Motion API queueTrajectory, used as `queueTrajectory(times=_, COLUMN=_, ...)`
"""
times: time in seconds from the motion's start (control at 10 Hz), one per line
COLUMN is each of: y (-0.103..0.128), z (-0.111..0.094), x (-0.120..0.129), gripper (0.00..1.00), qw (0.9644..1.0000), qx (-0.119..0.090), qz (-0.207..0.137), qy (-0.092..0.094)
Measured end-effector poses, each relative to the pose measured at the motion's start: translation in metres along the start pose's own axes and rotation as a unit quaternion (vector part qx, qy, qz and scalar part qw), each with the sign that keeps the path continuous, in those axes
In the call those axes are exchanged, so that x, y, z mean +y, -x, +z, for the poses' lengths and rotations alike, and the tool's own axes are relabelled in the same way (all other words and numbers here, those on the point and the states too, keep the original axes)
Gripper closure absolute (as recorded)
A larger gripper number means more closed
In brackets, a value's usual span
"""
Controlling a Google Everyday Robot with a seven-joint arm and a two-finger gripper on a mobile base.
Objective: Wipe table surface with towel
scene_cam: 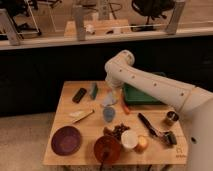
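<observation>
Gripper [113, 91] over towel [108, 101], jaws spread wide | towel soft, rumpled, long axis running near-to-far | table surface [67, 116] pale grained planks

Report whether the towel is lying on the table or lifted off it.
Lying on it: the small pale grey-blue cloth towel rests on the light wooden table surface. The tool is right over it; whether they touch, cannot tell.

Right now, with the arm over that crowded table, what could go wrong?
The gripper hangs open over the towel. Wiping might knock over the blue cup just in front of it, or shove the teal block beside it. The flat cloth could also slip the grasp.
</observation>
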Motion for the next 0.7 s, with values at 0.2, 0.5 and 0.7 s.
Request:
queueTrajectory(times=0.2, y=0.001, z=0.025, x=-0.006, gripper=0.2, qw=1.0, qx=0.001, qz=-0.003, qy=0.01)
queueTrajectory(times=0.5, y=0.001, z=0.055, x=-0.01, gripper=0.2, qw=0.9995, qx=0.006, qz=-0.004, qy=0.031)
queueTrajectory(times=0.7, y=-0.002, z=0.083, x=-0.021, gripper=0.2, qw=0.9986, qx=0.002, qz=0.005, qy=0.054)
